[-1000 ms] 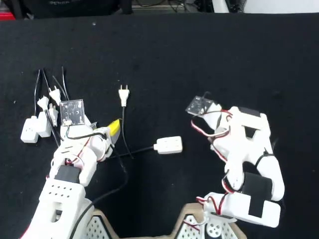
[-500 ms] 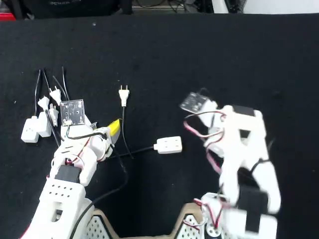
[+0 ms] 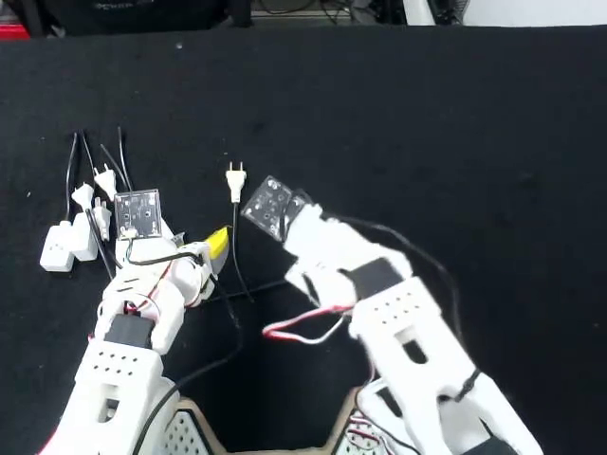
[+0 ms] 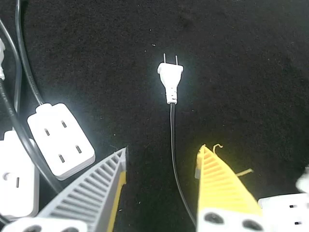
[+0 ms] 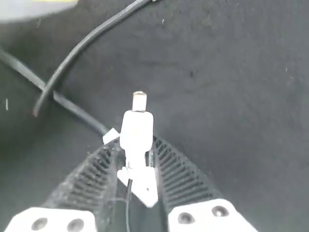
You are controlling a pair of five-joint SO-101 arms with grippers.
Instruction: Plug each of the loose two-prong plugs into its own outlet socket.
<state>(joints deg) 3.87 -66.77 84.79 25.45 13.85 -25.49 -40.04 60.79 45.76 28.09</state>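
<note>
**While the right gripper (image 5: 137, 143) clamps the held plug (image 5: 137, 126), the left gripper (image 4: 164, 149) gapes at the loose plug (image 4: 170, 79)**

Since the right jaws are drawn in to the width of the held plug's white body, they stand narrow. Both ribbed grey fingers (image 5: 91, 179) press its sides. The prong end sticks out past the fingertips, pointing away from the wrist. A thin cord runs back between the fingers. Black cloth (image 5: 231, 72) lies below, and black cables (image 5: 72, 63) cross just beyond the prong. Cannot tell if the held plug touches the cloth. In the high view the right arm (image 3: 379, 303) extends over the middle of the table, its head just beside the loose plug (image 3: 235, 180).

Left jaws are wide apart and hold nothing. The grey finger (image 4: 91, 188) is on one side, the yellow finger (image 4: 219, 183) on the other. The loose plug lies flat on the cloth ahead of the tips, prongs pointing away from the gripper. Its black cord (image 4: 175, 145) runs back through the gap between the fingers. A white outlet socket (image 4: 60, 140) sits near the grey finger, slots up. A second socket (image 4: 287, 210) is by the yellow finger's base. In the high view the left arm (image 3: 142, 313) is at the table's left side, with a cluster of white sockets and plugs (image 3: 66, 246) beside it.
</note>
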